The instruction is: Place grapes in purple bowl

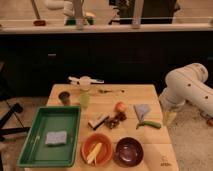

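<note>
The grapes (118,118), a small dark bumpy cluster, lie near the middle of the wooden table (155,95), just below a round red-orange fruit (120,106). The purple bowl (129,151), dark and glossy, stands at the table's front, right of the orange bowl (97,149) that holds yellow sticks. It looks empty. My white arm (187,87) comes in from the right, and my gripper (169,117) hangs by the table's right edge, well to the right of the grapes and above the bowl's level. It holds nothing that I can see.
A green tray (30,145) with a grey-blue sponge (56,137) fills the front left. A dark cup (64,97), a pale green bottle (85,98), a dark bar (98,121), a grey cloth (142,110) and a green pod (149,124) lie around the grapes. A dark counter runs behind.
</note>
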